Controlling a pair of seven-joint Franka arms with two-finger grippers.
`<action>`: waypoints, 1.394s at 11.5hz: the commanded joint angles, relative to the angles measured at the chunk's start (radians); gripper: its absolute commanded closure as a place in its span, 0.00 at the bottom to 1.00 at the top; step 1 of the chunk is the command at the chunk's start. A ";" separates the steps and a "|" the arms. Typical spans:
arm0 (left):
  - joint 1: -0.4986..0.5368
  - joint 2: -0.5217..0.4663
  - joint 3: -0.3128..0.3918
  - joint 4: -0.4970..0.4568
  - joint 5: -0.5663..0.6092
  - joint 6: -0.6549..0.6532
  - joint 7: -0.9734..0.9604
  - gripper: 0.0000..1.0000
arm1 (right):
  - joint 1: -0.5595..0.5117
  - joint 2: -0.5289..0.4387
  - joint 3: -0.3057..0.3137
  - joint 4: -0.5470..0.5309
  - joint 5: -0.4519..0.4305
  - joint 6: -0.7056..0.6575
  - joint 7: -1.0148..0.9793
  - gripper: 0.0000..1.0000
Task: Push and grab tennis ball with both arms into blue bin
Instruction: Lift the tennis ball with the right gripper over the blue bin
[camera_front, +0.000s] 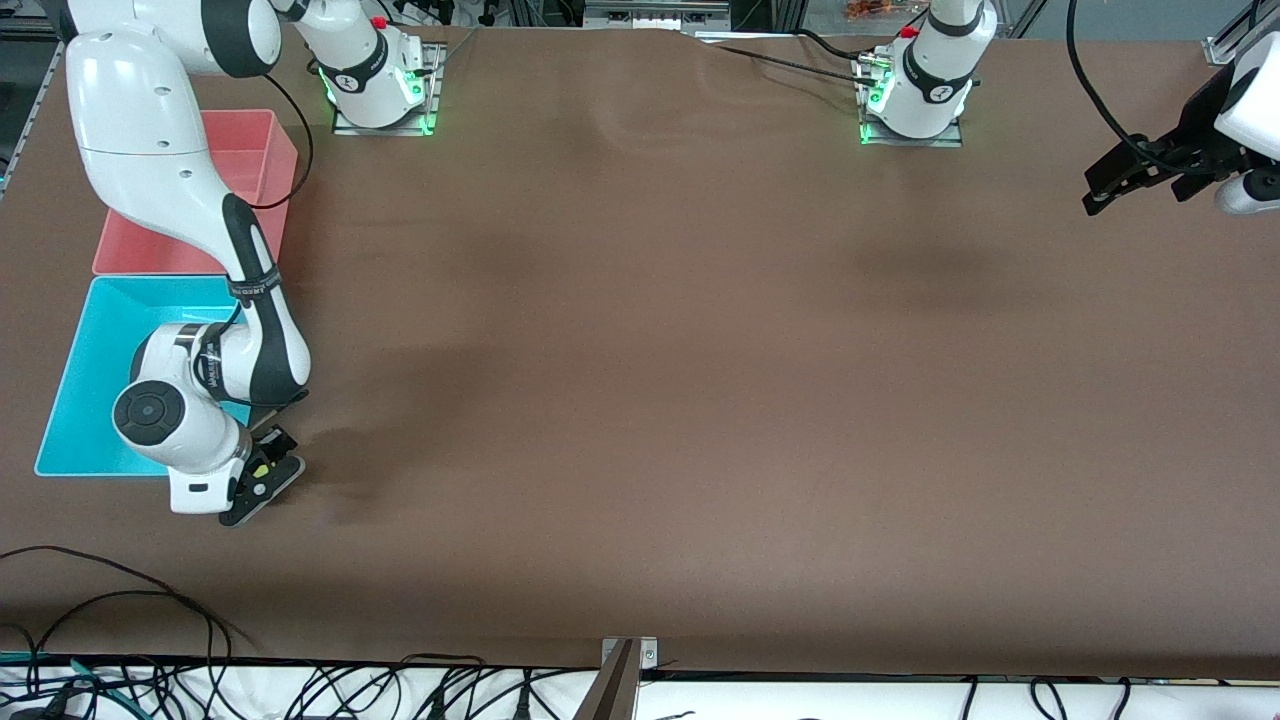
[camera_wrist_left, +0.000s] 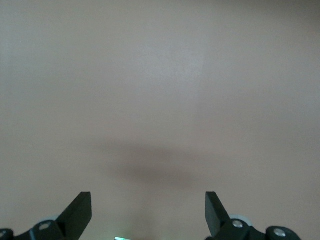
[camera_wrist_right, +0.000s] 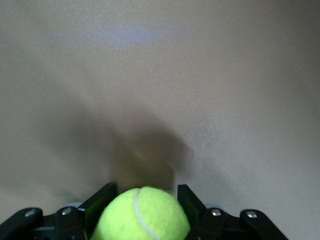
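Brown tabletop: my right gripper (camera_front: 262, 478) sits low beside the blue bin (camera_front: 80, 370), at its corner nearest the front camera, fingers clamped on the tennis ball (camera_wrist_right: 141, 215); bin lies just alongside. My left gripper (camera_front: 1125, 180) waits with fingers spread, well apart

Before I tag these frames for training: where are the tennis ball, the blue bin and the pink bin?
tennis ball (camera_wrist_right: 142, 216): right wrist view, fuzzy front face by the seam.
blue bin (camera_front: 95, 345): front view, bare floor.
pink bin (camera_front: 255, 150): front view, inner floor.
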 joint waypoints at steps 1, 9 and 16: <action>0.003 0.043 -0.004 0.070 -0.006 -0.027 -0.004 0.00 | 0.010 -0.013 0.003 0.023 -0.023 -0.062 -0.001 0.77; 0.003 0.049 -0.004 0.076 -0.003 -0.028 -0.005 0.00 | 0.013 -0.022 0.005 0.083 -0.021 -0.160 -0.004 0.76; 0.004 0.050 -0.004 0.078 -0.001 -0.028 -0.005 0.00 | 0.027 -0.065 -0.001 0.252 -0.007 -0.549 0.002 0.76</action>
